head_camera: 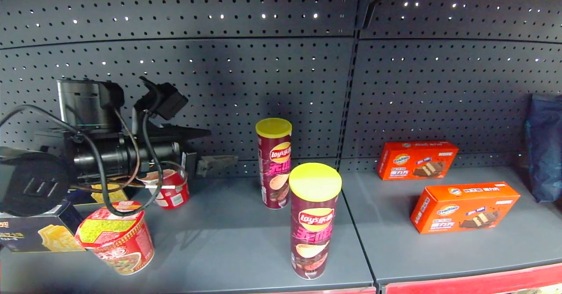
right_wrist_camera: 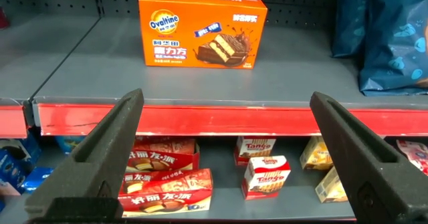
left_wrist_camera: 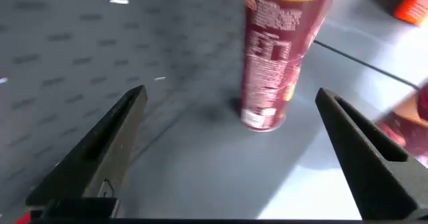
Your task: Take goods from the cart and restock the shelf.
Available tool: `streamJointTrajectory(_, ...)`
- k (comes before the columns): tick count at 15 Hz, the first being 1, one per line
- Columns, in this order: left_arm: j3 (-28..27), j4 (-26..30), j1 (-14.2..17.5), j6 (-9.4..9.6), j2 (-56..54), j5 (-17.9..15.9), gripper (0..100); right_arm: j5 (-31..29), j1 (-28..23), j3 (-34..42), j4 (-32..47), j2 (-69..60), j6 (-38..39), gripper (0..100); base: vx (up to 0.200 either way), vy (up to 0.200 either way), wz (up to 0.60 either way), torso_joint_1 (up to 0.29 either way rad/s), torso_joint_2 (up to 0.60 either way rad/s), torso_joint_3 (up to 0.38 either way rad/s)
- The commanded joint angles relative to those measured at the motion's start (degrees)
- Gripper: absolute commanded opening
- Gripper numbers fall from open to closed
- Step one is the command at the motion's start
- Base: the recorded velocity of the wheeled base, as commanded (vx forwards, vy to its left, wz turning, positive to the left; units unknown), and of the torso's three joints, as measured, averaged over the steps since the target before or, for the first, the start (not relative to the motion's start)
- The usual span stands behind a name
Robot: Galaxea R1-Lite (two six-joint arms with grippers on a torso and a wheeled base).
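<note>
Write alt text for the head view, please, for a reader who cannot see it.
The left gripper hangs open over the grey shelf, beside two red noodle cups. Two yellow-lidded crisp tubes stand at the centre, and two orange boxes lie to the right near a blue bag.

Centre of the head view: 2 yellow-lidded chip canisters [head_camera: 314, 224], counting the rear canister [head_camera: 273, 164]. Right: 2 orange cake boxes [head_camera: 464, 207], counting the rear box [head_camera: 417, 160]. Far right edge: 1 blue bag [head_camera: 544, 149]. Left: 2 red instant noodle cups [head_camera: 116, 237], counting the far cup [head_camera: 171, 191]. Lower left corner: at least 1 dark box [head_camera: 37, 234]. On the lower shelf [right_wrist_camera: 224, 184] in the right wrist view: 2 small red-and-white boxes [right_wrist_camera: 264, 176].
</note>
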Motion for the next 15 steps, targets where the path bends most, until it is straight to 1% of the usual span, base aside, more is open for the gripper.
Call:
streamJointTrajectory(1,3.1,0.0,-0.6,-2.72,-6.6,5.2,100,0.0,0.0,0.1,0.0,0.1,0.0,100,0.000,0.000,0.00,0.000,0.00,0.000)
streamJointTrajectory(2,3.8,-0.1,-2.6,-2.98,-6.7,9.7,100,0.0,0.0,0.0,0.0,0.1,-0.1,100,0.000,0.000,0.00,0.000,0.00,0.000)
streamJointTrajectory(3,4.1,0.0,-4.3,-3.16,-6.7,13.3,100,0.0,0.0,0.1,0.0,0.1,-0.1,100,0.000,0.000,0.00,0.000,0.00,0.000)
streamJointTrajectory(4,4.3,0.0,-6.3,-3.16,-6.6,18.0,100,0.0,0.0,0.1,0.0,0.1,-0.1,100,0.000,0.000,0.00,0.000,0.00,0.000)
streamJointTrajectory(5,4.4,0.0,-9.0,-3.24,-6.5,21.6,100,0.0,0.0,0.1,0.0,0.1,-0.2,100,0.000,0.000,0.00,0.000,0.00,0.000)
streamJointTrajectory(6,4.6,0.0,-10.2,-3.51,-6.2,24.3,100,0.0,0.0,0.1,0.0,0.1,-0.2,100,0.000,0.000,0.00,0.000,0.00,0.000)
streamJointTrajectory(8,4.4,-0.3,-11.5,-3.51,-3.5,33.9,100,0.0,0.0,0.1,0.0,0.1,-0.3,100,0.000,0.000,0.00,0.000,0.00,0.000)
streamJointTrajectory(9,4.5,-2.0,-11.5,-3.51,-2.2,37.7,100,0.0,0.0,0.1,0.0,0.1,-0.3,100,0.000,0.000,0.00,0.000,0.00,0.000)
streamJointTrajectory(11,4.5,-6.8,-12.5,-3.07,1.1,42.9,100,0.0,0.0,0.1,0.0,0.1,-0.3,100,0.000,0.000,0.00,0.000,0.00,0.000)
streamJointTrajectory(12,4.5,-7.0,-12.6,-3.07,1.3,43.1,100,0.0,0.0,0.1,0.0,0.1,-0.3,100,0.000,0.000,0.00,0.000,0.00,0.000)
streamJointTrajectory(13,4.4,-8.6,-13.9,-3.24,3.5,47.1,100,0.0,0.0,0.0,0.0,0.1,-0.3,100,0.000,0.000,0.00,0.000,0.00,0.000)
streamJointTrajectory(15,4.8,-8.2,-14.8,-3.24,4.6,48.9,100,0.0,0.0,0.1,0.0,0.1,-0.3,100,0.000,0.000,0.00,0.000,0.00,0.000)
